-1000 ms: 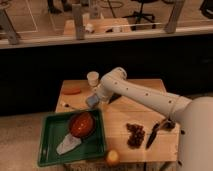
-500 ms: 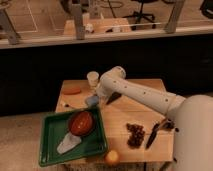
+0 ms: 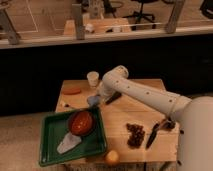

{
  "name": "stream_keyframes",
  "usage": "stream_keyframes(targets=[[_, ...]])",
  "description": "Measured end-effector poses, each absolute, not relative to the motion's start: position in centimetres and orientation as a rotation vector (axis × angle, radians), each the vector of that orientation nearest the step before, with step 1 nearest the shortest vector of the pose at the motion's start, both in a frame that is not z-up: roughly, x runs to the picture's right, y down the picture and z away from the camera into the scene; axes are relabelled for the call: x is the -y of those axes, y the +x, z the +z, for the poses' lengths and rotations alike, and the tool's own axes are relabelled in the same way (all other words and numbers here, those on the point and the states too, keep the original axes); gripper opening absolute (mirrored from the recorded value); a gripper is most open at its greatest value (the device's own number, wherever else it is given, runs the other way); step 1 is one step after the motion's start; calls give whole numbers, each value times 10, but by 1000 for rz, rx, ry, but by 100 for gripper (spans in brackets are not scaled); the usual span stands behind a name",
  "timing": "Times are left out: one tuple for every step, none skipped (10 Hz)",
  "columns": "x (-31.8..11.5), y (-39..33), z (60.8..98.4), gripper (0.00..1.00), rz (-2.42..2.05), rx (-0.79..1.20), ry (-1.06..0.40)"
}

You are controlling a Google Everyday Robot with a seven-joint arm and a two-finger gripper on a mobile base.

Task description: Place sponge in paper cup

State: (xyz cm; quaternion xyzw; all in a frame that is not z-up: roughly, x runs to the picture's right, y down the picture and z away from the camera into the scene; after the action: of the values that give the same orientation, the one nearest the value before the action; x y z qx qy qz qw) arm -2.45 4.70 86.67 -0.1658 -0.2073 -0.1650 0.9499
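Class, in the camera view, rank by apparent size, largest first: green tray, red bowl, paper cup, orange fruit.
Largest: green tray
red bowl
paper cup and orange fruit look alike, fruit nearer the camera, so unranked.
The hand is by the sponge.

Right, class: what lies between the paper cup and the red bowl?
In the camera view, the gripper sits between the paper cup and red bowl, just beyond the green tray's far edge, with the light-blue sponge at its tip.
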Motion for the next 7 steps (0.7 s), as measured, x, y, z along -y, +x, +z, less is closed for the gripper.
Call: stream_keyframes(targets=[[-43,-19,862,0,-328,417,-327],[-35,-11,856,0,-317,409,-313],[-27,-4,849,0,-310,400,-297],[-18,-3,843,0,-305,392,-282],[-8,-4,839,0,-305,382,-266],[5,-8,839,0,-305,374,-249],[17,-12,841,0,-302,366,-235]])
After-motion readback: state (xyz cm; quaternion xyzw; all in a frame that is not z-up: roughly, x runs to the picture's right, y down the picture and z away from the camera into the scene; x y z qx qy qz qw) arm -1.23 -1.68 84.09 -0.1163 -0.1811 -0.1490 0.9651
